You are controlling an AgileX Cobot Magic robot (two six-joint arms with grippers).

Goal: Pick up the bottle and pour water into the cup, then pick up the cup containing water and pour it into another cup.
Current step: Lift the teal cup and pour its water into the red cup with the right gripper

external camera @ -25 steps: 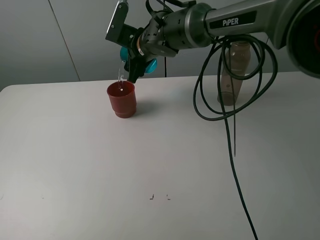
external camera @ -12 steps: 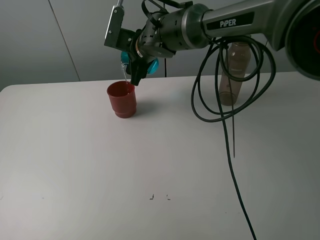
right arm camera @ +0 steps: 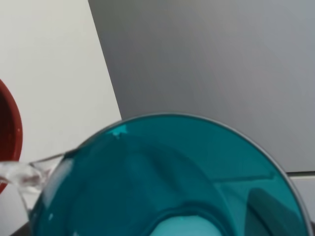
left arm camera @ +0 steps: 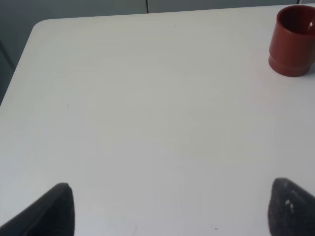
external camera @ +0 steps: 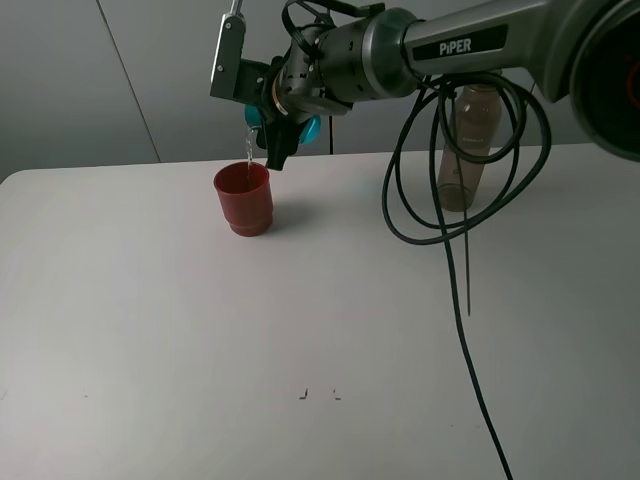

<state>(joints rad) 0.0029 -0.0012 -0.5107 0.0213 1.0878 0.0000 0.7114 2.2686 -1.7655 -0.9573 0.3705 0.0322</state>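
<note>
Still about as high as before, the right gripper [external camera: 275,135] pinches the tipped teal cup [external camera: 306,128] above the red cup [external camera: 244,200], water [right arm camera: 19,174] crossing its rim only in the right wrist view; the left gripper [left arm camera: 174,209], unseen from above, gapes.

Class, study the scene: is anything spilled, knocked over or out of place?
Nothing stands out. The right gripper tilts the teal cup to pour, its stream falls into the red cup, the table shows no puddle, and the bottle stands upright.

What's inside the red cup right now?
A thin stream of water from the tilted teal cup falls into the red cup. How full it is cannot be told from here.
</note>
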